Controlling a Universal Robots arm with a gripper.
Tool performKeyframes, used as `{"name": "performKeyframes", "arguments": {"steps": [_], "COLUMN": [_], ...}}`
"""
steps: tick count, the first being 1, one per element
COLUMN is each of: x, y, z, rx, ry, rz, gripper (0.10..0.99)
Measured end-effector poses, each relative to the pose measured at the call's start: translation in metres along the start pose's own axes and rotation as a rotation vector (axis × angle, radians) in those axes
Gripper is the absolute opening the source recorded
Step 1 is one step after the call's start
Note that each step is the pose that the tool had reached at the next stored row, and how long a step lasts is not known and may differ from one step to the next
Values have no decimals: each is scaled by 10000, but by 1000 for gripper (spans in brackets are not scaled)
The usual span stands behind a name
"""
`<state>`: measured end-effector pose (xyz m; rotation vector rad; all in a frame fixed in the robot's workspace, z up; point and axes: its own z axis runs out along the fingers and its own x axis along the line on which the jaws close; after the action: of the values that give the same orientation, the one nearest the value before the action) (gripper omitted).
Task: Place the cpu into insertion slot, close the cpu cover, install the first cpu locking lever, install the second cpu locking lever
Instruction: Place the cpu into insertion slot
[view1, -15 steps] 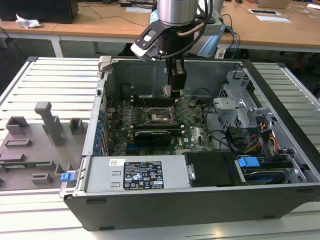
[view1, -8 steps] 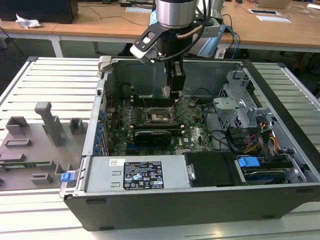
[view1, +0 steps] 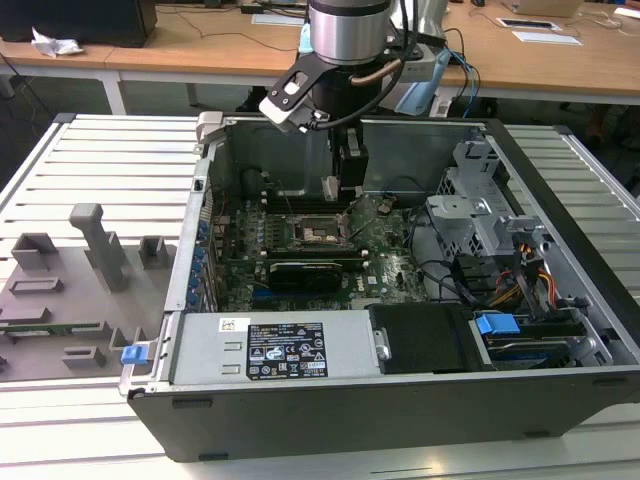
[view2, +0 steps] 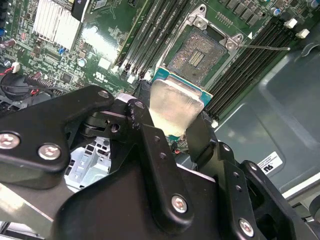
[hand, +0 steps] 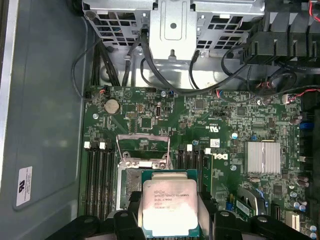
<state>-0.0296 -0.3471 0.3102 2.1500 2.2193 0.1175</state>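
Silver-grey metal top, teal-green edge: the cpu is pinched by two opposite edges between the black fingers of the gripper; jaws are closed just to chip width, w/ nothing else held. The chip hangs slightly tilted above the insertion slot, overlapping part of it in both wrist views; it looks not yet seated.

Handling, as a judgement: light, thin, stiff; smooth lid prob. slippery; underside contacts and socket pins fragile, so an edge hold suits it and it should go down level w/o sliding.

Around it: the cpu cover stands hinged up at one side of the slot, leaving the opening free; black memory slots flank the slot on both sides of the green motherboard. In the exterior view a long black expansion card lies just near of the slot; a drive cage and loose cables sit to the exterior view's right, apart from the gripper; the case wall rises close behind, on the far side.
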Motion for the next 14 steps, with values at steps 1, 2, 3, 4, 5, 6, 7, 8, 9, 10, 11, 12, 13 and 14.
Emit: {"name": "performKeyframes", "arguments": {"steps": [1, 2, 3, 4, 5, 6, 7, 8, 9, 10, 11, 12, 13, 14], "x": [4, 6, 9, 12, 15, 16, 18, 20, 21, 23, 24, 25, 26, 29], "y": [-3, -5, -7, -9, -11, -12, -14, -16, -18, -20, -22, -26, -29, -32], "z": [14, 21, 29, 39, 49, 57, 65, 72, 82, 95, 101, 111, 120, 129], "rx": [0, 0, 0, -1, 0, 0, -1, 0, -1, 0, -1, 0, 0, 0], "ry": [0, 0, -1, 1, 1, 1, 1, 0, 0, 0, 1, 1, -1, -1], "rz": [1, 0, 1, 1, 0, 0, 0, 0, 0, 0, 0, 1, 0, 1], "gripper": [529, 529, 529, 529, 529, 529, 529, 529, 529, 529, 529, 529, 529, 529]}}
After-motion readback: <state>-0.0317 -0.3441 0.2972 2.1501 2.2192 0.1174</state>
